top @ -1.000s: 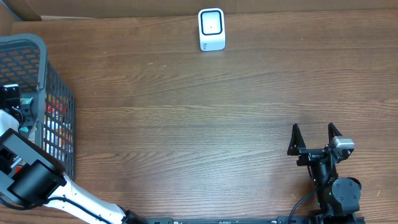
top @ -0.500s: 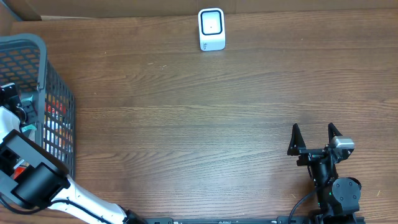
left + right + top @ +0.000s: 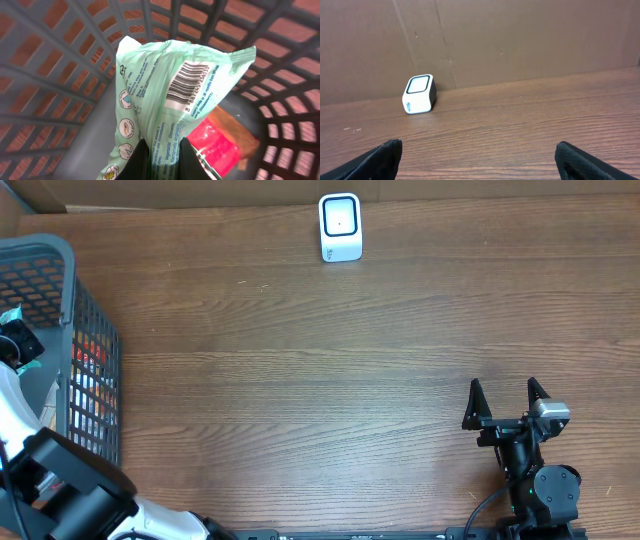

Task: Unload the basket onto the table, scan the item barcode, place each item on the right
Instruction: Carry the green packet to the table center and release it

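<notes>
1. Left gripper is clenched on the lower end of a pale green packet; its 2 dark fingers pinch the packet from both sides
2. The packet rises out of the jaws, crumpled, with its free end pointing away from the gripper
3. A barcode sits on a white patch near the packet's upper right, tilted and facing the left wrist camera
4. The packet is inside the grey mesh basket, held above its floor; a red item lies lower in the basket, to the right of the held packet
5. From overhead, the basket stands at the left edge of the wooden table with the left arm reaching into it; only a sliver of green shows at the gripper
6. White scanner stands at the far edge of the table, near its middle, well apart from basket and packet
7. Right gripper is released, jaws spread wide, low over the front right of the table and pointing toward the far edge, well apart from the scanner
</notes>
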Robot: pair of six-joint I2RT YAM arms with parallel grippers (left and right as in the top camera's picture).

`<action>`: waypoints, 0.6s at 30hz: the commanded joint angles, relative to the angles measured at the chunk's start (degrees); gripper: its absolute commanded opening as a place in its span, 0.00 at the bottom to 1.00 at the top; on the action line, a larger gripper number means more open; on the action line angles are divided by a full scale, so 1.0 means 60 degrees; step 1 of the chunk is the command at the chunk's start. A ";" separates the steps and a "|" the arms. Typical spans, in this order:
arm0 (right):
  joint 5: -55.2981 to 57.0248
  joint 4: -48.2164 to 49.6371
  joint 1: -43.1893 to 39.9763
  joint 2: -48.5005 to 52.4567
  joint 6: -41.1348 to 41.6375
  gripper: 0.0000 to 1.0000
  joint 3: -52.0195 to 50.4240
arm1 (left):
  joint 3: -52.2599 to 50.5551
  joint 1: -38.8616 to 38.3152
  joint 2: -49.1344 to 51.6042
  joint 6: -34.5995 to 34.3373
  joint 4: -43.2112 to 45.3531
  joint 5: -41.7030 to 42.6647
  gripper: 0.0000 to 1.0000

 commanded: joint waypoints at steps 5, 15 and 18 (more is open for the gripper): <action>0.0025 0.0055 0.0011 -0.0095 -0.0036 1.00 -0.0102 | -0.0018 -0.0047 -0.1122 -0.0590 0.0000 0.0240 0.04; 0.0025 0.0055 0.0011 -0.0095 -0.0036 1.00 -0.0102 | 0.1042 -0.0812 -0.3330 -0.1271 0.0219 0.0208 0.04; 0.0025 0.0055 0.0011 -0.0095 -0.0036 1.00 -0.0102 | 0.1377 -0.1475 -0.4047 -0.1359 0.0244 0.0423 0.04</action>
